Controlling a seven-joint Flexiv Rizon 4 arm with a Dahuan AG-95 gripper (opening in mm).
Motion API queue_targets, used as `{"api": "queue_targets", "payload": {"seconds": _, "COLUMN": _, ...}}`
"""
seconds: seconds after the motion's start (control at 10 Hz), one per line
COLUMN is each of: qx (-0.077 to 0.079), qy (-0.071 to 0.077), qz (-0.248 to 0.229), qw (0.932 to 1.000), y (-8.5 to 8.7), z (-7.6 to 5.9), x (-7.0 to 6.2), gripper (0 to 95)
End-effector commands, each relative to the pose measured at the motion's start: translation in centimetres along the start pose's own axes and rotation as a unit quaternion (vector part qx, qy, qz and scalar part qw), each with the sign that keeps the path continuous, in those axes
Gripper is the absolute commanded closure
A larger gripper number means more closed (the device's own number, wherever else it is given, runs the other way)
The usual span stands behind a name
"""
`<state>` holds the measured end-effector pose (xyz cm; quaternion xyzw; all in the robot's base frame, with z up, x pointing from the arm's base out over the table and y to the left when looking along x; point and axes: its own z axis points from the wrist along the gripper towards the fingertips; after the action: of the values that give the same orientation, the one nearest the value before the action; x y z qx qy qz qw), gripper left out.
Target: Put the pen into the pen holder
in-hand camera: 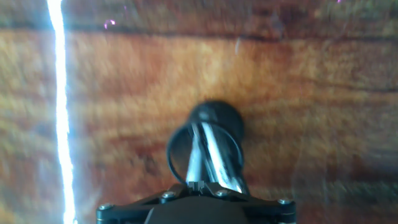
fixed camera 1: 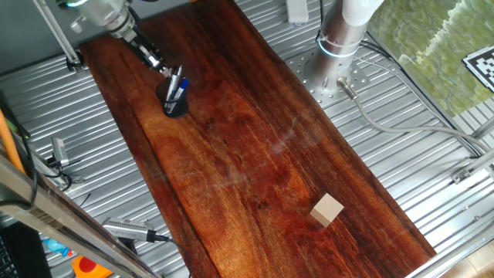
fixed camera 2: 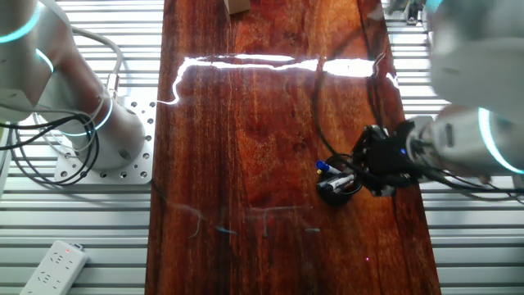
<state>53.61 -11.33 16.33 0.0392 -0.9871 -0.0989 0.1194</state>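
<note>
the pen (in-hand camera: 210, 152), a very slim, straight, dark grey shaft with a silvery sheen, stands with its lower end inside the pen holder (fixed camera 1: 175, 106), a small, short, round black cup on the dark red-brown wooden tabletop (fixed camera 1: 255, 154). in the hand view the pen runs from the gripper (in-hand camera: 200, 184) at 6 o'clock up into the cup's mouth, leaning slightly toward 11 o'clock. in one fixed view the cup sits toward 10 o'clock on the board, with the gripper reaching in from 11 o'clock just above it.

the task looks nearly done: the pen's tip seems to be already within the cup's rim, and what is likely left is to let go and lift the hand away. the two-finger gripper appears closed narrowly around the pen's upper end, though the fingertips themselves are mostly cut off in the hand view, so the grip is a judgement.

the pen is smooth and glossy, catching a bright streak of light. the cup is matte black with a thin round rim. the tabletop is polished, with long grain and strong glare. a small tan wooden block (fixed camera 1: 326, 210) lies well apart, toward 5 o'clock on the board.
</note>
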Motion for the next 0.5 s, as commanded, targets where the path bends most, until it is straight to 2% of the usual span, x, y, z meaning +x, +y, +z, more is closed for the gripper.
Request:
{"api": "queue_targets", "payload": {"seconds": 0.1, "qx": -0.014, "qy": -0.067, "qz": 0.028, "qw": 0.9973, "y": 3.1, "z": 0.2, "x": -4.5, "gripper": 95.0}}
{"api": "queue_targets", "payload": {"seconds": 0.2, "qx": -0.016, "qy": -0.079, "qz": 0.033, "qw": 0.9962, "y": 4.2, "z": 0.2, "x": -5.8, "gripper": 95.0}}
{"api": "queue_targets", "payload": {"seconds": 0.3, "qx": -0.018, "qy": -0.085, "qz": 0.037, "qw": 0.9955, "y": 4.8, "z": 0.2, "x": -6.6, "gripper": 95.0}}
{"api": "queue_targets", "payload": {"seconds": 0.5, "qx": -0.022, "qy": -0.109, "qz": 0.048, "qw": 0.9927, "y": 6.9, "z": 0.2, "x": -8.5, "gripper": 95.0}}
